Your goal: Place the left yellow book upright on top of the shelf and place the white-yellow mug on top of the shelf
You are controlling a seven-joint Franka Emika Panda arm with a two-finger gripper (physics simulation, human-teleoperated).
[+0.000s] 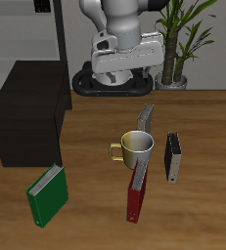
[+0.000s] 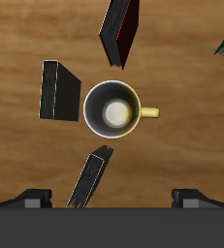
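The left yellow book (image 1: 173, 156) (image 2: 57, 92) stands on the table beside the mug, its pale spine and dark cover showing. The white-yellow mug (image 1: 136, 146) (image 2: 112, 108) sits upright mid-table with its yellow handle pointing toward the shelf side. The shelf (image 1: 26, 122), a dark boxy cabinet with a bare flat top, stands at the table's edge. My gripper (image 1: 122, 80) (image 2: 112, 198) hangs high above the table, behind the mug, open and holding nothing. Both fingertips (image 2: 31, 199) are spread wide.
A grey book (image 1: 146, 119) (image 2: 89, 176) stands just behind the mug. A larger red book (image 1: 137, 190) (image 2: 120, 29) stands in front of it. A green book (image 1: 46, 195) leans near the front edge by the shelf. A plant pot (image 1: 176, 80) sits at the back.
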